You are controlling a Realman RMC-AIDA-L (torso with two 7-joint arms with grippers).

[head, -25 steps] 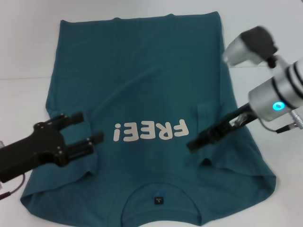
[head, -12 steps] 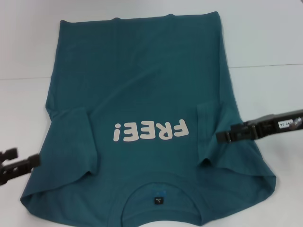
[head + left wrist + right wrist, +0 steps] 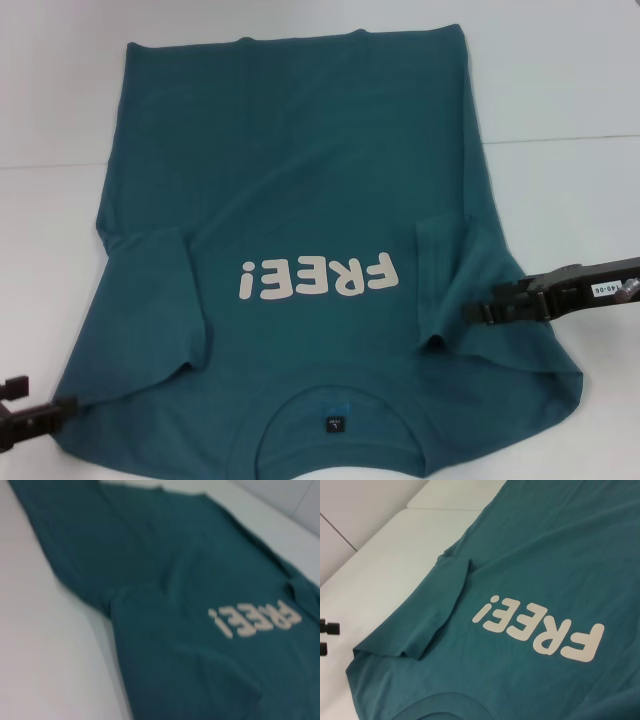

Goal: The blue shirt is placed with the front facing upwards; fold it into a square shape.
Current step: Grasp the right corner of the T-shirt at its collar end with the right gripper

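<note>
The blue shirt [image 3: 300, 200] lies flat, print up, on the white tabletop [image 3: 560, 80]; the right gripper [image 3: 478, 312] reaches in low over its right folded-in sleeve, and it is wide open; the left gripper [image 3: 45, 412] sits at the shirt's near left corner, two fingers parted, holding nothing; the shirt's long axis runs away from the robot, collar nearest, hem farthest, both sleeves folded inward.
</note>
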